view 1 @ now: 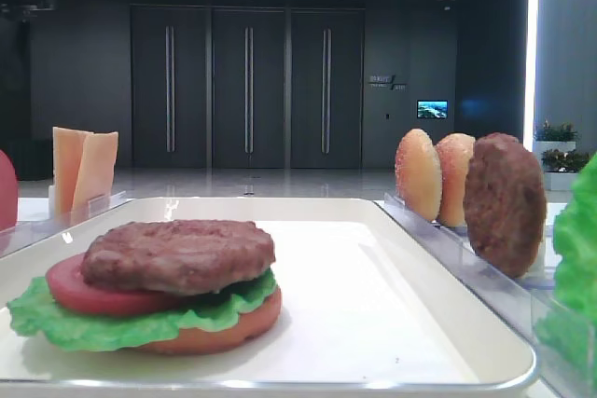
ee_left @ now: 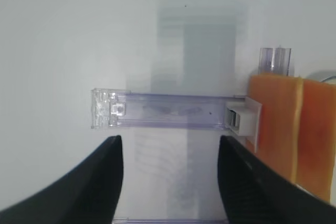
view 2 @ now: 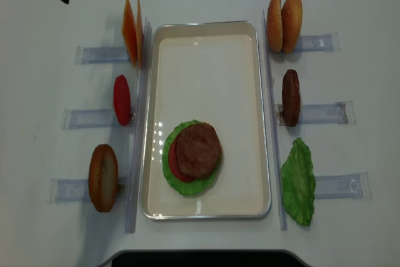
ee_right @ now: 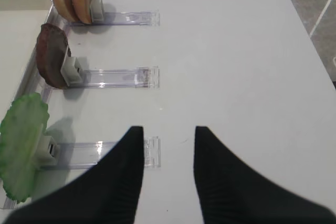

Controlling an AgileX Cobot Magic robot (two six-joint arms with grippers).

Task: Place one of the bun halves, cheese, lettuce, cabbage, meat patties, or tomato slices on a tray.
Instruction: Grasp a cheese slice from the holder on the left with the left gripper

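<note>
The two cheese (ee_left: 286, 129) slices stood on edge at the tray-side end of a clear holder strip (ee_left: 163, 109), just ahead and to the right of the left pincer (ee_left: 169, 174), which hovered above the counter (ee_left: 79, 35) with jaws wide and empty. The right pincer (ee_right: 168, 174), open less wide, hung far across the tray (view 2: 206, 54), so the left arm was nearer.
</note>
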